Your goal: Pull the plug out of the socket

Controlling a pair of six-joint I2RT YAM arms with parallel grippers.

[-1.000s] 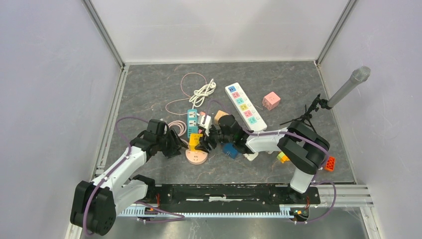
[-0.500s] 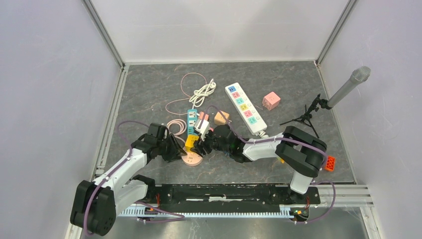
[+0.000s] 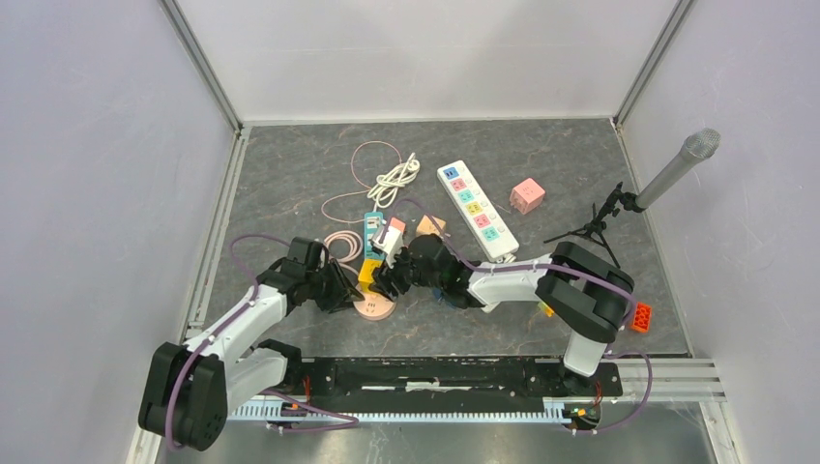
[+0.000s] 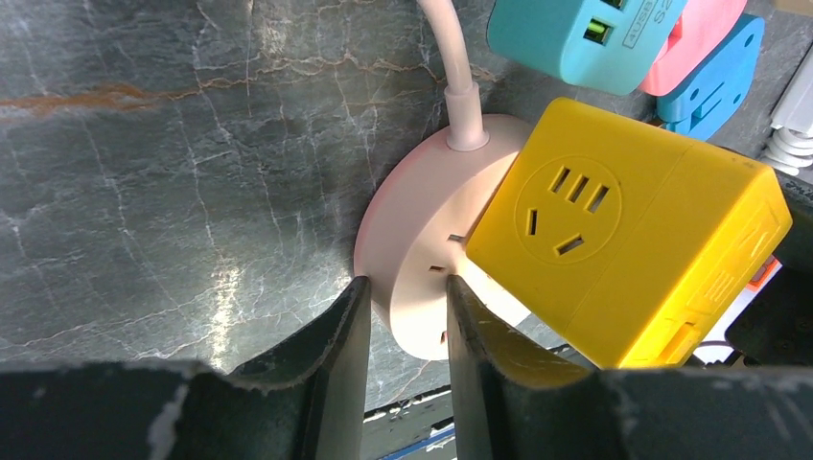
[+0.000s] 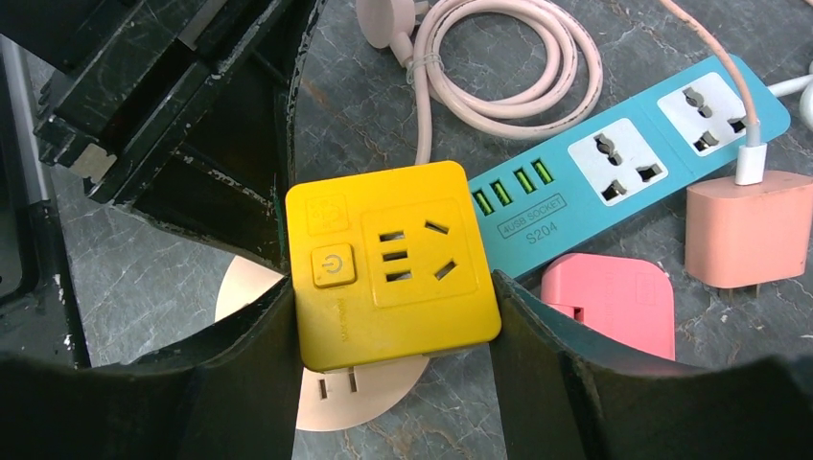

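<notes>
A yellow cube plug (image 5: 393,264) sits on a round pale-pink socket (image 5: 360,395), its underside lifted slightly at one side. My right gripper (image 5: 393,287) is shut on the yellow plug, one finger against each side face. In the top view the yellow plug (image 3: 368,274) lies between both arms, above the socket (image 3: 372,307). My left gripper (image 4: 405,280) straddles the pink socket (image 4: 412,240) at its near rim, with both fingers touching it. The yellow plug (image 4: 623,230) fills the right of that view.
A teal power strip (image 5: 614,153) with a salmon charger (image 5: 748,230) next to it lies just behind the plug, with a pink adapter (image 5: 614,297) beside it. A coiled pink cable (image 5: 499,67) leads from the socket. Farther back are a white power strip (image 3: 476,208) and a microphone stand (image 3: 619,203).
The right gripper has slid left with the yellow plug and socket. The left jaws have narrowed onto the socket's rim.
</notes>
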